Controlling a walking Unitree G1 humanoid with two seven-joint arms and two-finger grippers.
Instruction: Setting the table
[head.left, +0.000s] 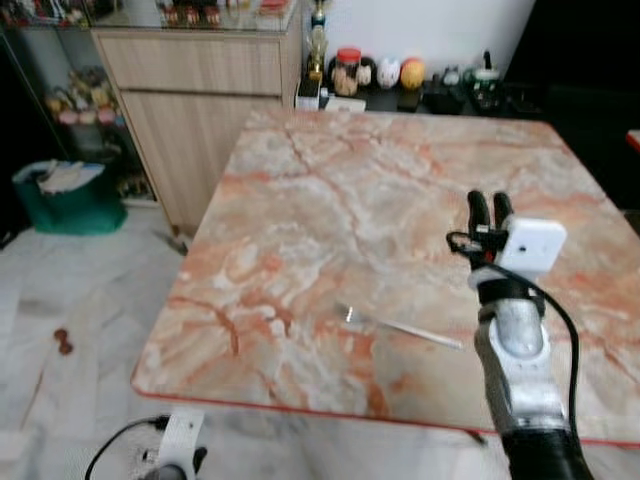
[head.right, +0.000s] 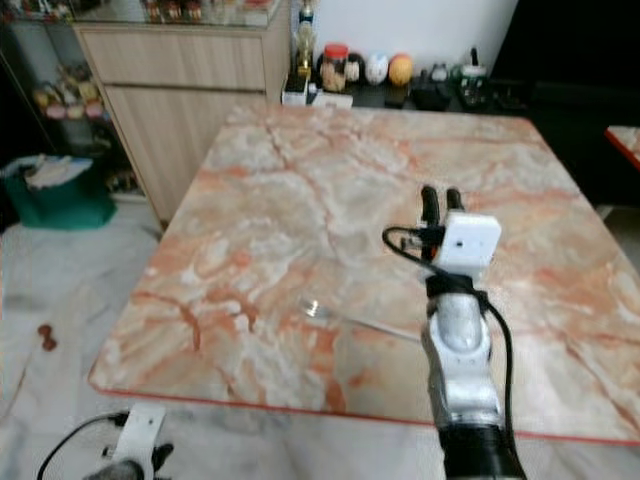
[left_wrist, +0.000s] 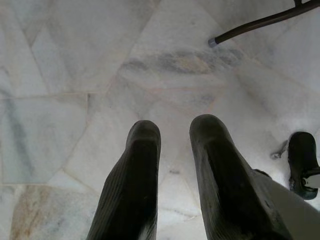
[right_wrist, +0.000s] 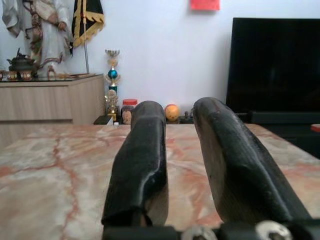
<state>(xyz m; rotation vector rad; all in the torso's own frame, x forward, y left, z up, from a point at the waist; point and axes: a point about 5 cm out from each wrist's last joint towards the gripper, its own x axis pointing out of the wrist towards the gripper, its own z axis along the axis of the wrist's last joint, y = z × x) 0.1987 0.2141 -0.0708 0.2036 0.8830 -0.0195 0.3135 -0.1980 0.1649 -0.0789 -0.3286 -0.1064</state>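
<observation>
Our right gripper (head.left: 490, 205) hovers empty with a small gap between its fingers, above the table (head.left: 330, 170), while the fork (head.left: 400, 327) lies near the front edge. We should lower slowly onto the handle's middle. Our left gripper (left_wrist: 175, 145) hangs slightly open over the floor.

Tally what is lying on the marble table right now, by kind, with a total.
Fork: 1
Plates: 0
Cups: 0
Total: 1

It lies near the front edge of the table; the right gripper hovers beyond it, holding nothing.
</observation>
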